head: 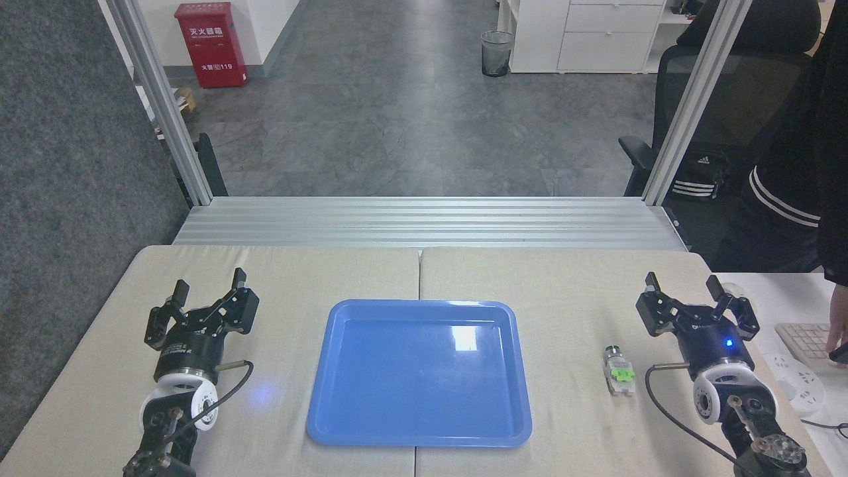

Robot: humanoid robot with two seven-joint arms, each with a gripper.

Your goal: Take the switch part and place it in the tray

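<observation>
Switch part (617, 371) is lying on the beige table pad (563, 278), to the right of the tray (344, 417) and apart from it, dark cap end pointing away from the robot. Tray is sitting centred across the pad seam. Right gripper (686, 289) is hovering just right of the part, fingers spread, holding nothing. Left gripper (209, 286) is waiting left of the tray, fingers spread; it is not touching the pad.
</observation>
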